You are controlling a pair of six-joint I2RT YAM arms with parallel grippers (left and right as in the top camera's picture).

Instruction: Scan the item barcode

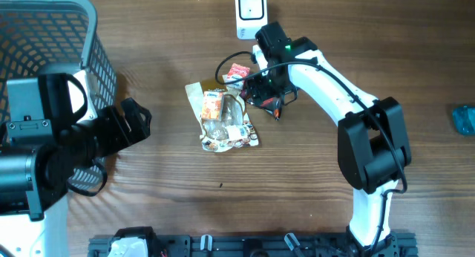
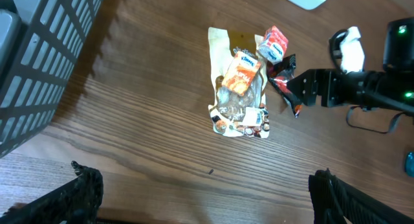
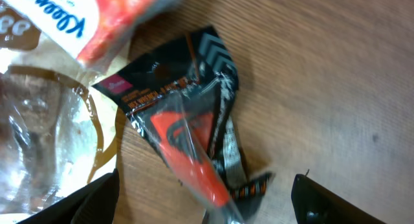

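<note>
While the right gripper [image 3: 206, 208] stands wide, the black packet [image 3: 181, 114] between its fingers [image 3: 90, 201] — crinkly, light, probably slippery — wants pinching mid-body.

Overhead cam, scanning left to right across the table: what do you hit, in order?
Grey basket → left end effector → packet pile → right arm's black joint → teal object at the right edge.

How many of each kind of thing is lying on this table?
Packets: 4 (clear snack bag, orange packet, red-white packet, black wrapper)
Basket: 1
White scanner: 1
Teal object: 1
Total: 7
</note>
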